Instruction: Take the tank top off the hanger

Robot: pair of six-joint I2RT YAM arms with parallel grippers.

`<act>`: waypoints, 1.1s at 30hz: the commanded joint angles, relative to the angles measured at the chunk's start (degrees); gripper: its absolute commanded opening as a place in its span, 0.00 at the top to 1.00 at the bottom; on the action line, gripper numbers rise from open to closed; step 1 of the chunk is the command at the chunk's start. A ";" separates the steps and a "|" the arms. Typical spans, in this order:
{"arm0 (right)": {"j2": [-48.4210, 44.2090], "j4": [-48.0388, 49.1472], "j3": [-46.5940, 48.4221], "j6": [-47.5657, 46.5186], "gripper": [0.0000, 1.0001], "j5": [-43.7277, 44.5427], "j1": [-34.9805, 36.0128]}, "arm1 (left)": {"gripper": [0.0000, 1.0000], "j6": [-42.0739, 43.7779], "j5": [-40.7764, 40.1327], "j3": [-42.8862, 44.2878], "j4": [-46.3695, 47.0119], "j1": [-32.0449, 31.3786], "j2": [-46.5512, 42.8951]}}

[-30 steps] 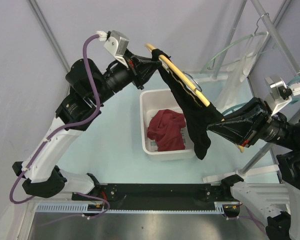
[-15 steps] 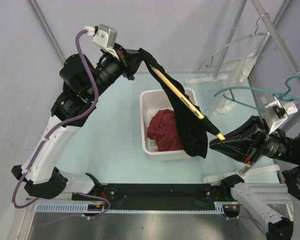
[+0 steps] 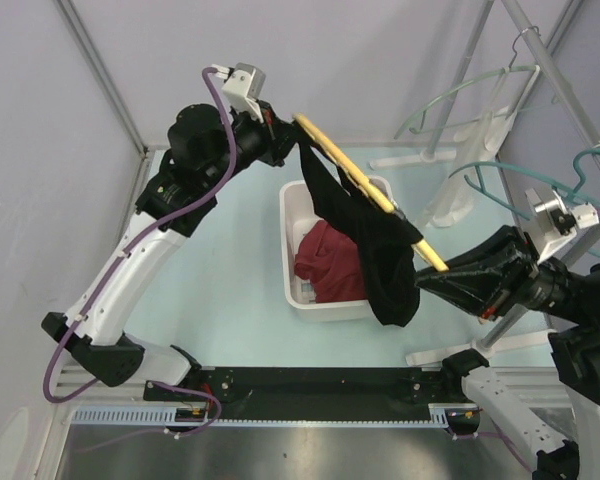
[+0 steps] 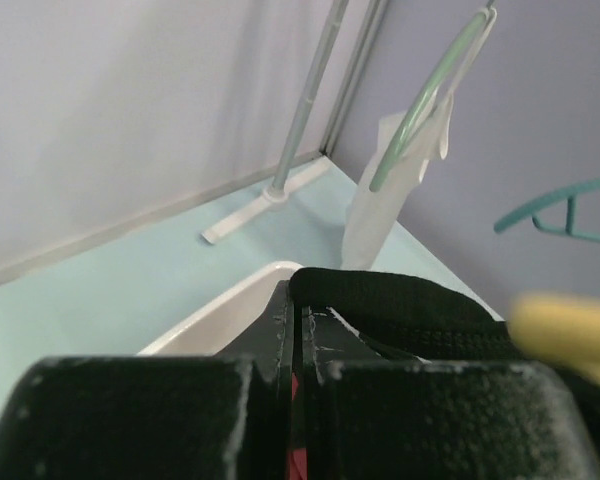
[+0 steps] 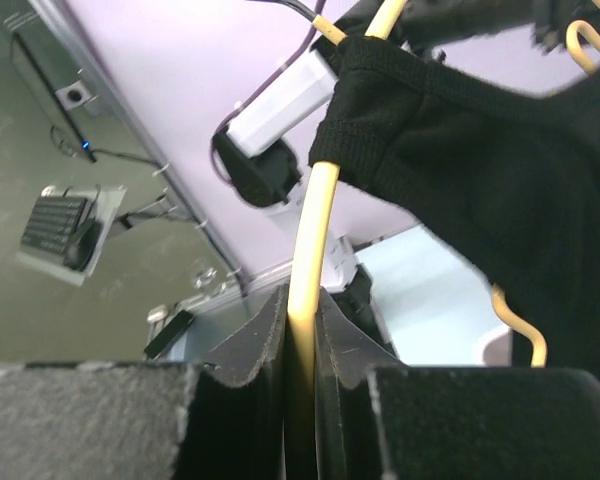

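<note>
The black tank top (image 3: 380, 255) drapes on the yellow hanger (image 3: 355, 177) above the white bin (image 3: 285, 250) at the tabletop's (image 3: 220, 270) middle, our left gripper (image 3: 285, 148) pinching its strap, our right gripper (image 3: 435, 272) clamping the hanger's near end, so next we likely pull that strap clear.

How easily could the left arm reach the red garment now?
Probably not: its tool is shut on the black tank top, which hangs over the red garment in the white bin.
</note>
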 commanded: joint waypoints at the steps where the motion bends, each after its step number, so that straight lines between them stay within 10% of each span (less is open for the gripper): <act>1: 0.57 22.36 -4.53 5.63 1.00 6.28 0.27 | 1.00 -2.92 4.72 -1.99 1.11 0.97 -1.15; 5: 3.73 26.60 -6.82 4.50 1.00 12.07 0.27 | 0.97 -3.01 6.57 -3.14 0.32 1.23 -1.59; 9: 7.77 25.99 -7.01 1.25 1.00 13.50 0.27 | 0.32 -0.64 5.08 -1.30 -3.19 1.41 -2.99; 17: 11.03 26.34 -7.53 -1.48 1.00 12.89 0.62 | 0.01 -11.05 24.99 -4.63 11.76 1.41 -10.46; 33: 11.65 25.19 -9.90 -7.54 1.00 11.83 5.90 | 0.14 -43.25 24.16 -11.58 35.64 1.41 -4.41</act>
